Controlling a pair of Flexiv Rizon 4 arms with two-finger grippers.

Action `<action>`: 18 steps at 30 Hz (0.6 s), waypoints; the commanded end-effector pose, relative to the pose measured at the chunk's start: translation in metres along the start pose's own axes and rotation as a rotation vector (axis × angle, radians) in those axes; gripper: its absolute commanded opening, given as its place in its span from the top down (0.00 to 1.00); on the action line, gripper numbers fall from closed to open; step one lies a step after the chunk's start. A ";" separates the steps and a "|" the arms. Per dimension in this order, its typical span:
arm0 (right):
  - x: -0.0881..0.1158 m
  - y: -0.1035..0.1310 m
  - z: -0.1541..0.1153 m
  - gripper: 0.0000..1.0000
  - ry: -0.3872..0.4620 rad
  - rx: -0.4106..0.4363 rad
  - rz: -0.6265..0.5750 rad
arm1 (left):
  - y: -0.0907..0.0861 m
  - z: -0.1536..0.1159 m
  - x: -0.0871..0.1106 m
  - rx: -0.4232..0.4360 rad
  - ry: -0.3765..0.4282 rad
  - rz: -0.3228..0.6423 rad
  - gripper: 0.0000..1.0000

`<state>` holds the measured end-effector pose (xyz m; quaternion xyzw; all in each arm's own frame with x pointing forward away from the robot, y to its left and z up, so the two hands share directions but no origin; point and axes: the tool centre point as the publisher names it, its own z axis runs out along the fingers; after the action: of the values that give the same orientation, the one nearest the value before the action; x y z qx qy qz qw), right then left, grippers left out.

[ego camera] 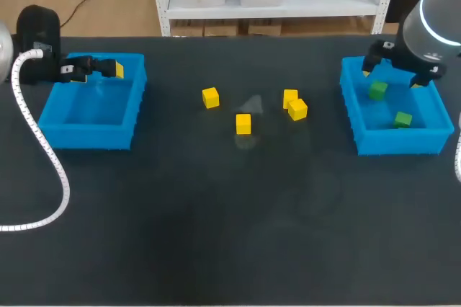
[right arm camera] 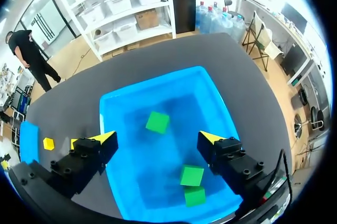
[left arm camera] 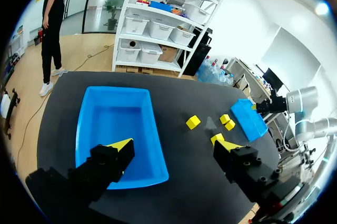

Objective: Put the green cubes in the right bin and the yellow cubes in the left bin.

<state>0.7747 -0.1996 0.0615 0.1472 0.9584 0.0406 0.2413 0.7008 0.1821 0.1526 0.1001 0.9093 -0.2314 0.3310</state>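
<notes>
Fingers of the left hand (ego camera: 92, 69) stand wide apart with nothing between them. It hangs over the back rim of the left bin (ego camera: 86, 109), at the upper left of the head view.

The right hand (right arm camera: 158, 138), at the upper right of the head view, is spread just as wide and grips nothing, poised over the right bin (ego camera: 360, 116). Three green cubes (right arm camera: 157, 122) lie in that bin. One sits alone under the gap between the fingers, and two are pressed close together nearer the wrist. From above only two green shapes can be made out, and the hand covers the bin's back corner.

Four yellow cubes (ego camera: 210, 97) sit on the desk (ego camera: 216, 220) in the upper middle of the head view, between the bins. One is to the left, one lower at centre, and two are just beside each other at the right. The right wrist view shows only one of them clearly, out beside a finger, and cuts the left bin off at its margin.

A white hose (ego camera: 43, 148) loops along the desk's left edge. Broad dark desk separates the cubes from each bin and from the near edge.
</notes>
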 end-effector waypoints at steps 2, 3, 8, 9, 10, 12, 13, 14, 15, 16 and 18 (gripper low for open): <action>0.001 0.000 0.000 0.00 -0.005 0.001 0.001 | -0.011 0.005 -0.026 -0.080 0.098 0.231 0.00; 0.001 0.000 0.000 0.00 -0.005 0.001 0.001 | -0.014 0.009 -0.031 -0.088 0.116 0.253 0.00; 0.001 0.000 0.000 0.00 -0.005 0.001 0.001 | -0.030 0.045 -0.042 -0.172 0.257 0.385 0.00; 0.001 0.000 0.000 0.00 -0.005 0.001 0.001 | -0.031 0.053 -0.045 -0.168 0.282 0.387 0.00; 0.001 0.000 0.000 0.00 -0.005 0.001 0.001 | -0.033 0.060 -0.047 -0.170 0.307 0.386 0.00; 0.001 0.000 0.000 0.00 -0.005 0.001 0.001 | -0.035 0.073 -0.053 -0.180 0.332 0.413 0.00; 0.001 0.000 0.000 0.00 -0.005 0.001 0.001 | -0.036 0.079 -0.055 -0.186 0.356 0.422 0.00; 0.001 0.000 0.000 0.00 -0.005 0.001 0.001 | -0.037 0.084 -0.056 -0.186 0.373 0.433 0.00; 0.001 0.000 0.000 0.00 -0.005 0.001 0.001 | -0.037 0.091 -0.058 -0.182 0.395 0.443 0.00; 0.001 0.000 0.000 0.00 -0.005 0.001 0.001 | -0.039 0.096 -0.060 -0.184 0.412 0.456 0.00; 0.001 0.000 0.000 0.00 -0.005 0.001 0.001 | -0.042 0.105 -0.062 -0.178 0.448 0.483 0.00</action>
<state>0.7745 -0.1995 0.0617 0.1471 0.9583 0.0406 0.2414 0.7552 0.1224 0.1437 0.3083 0.8985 -0.1002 0.2959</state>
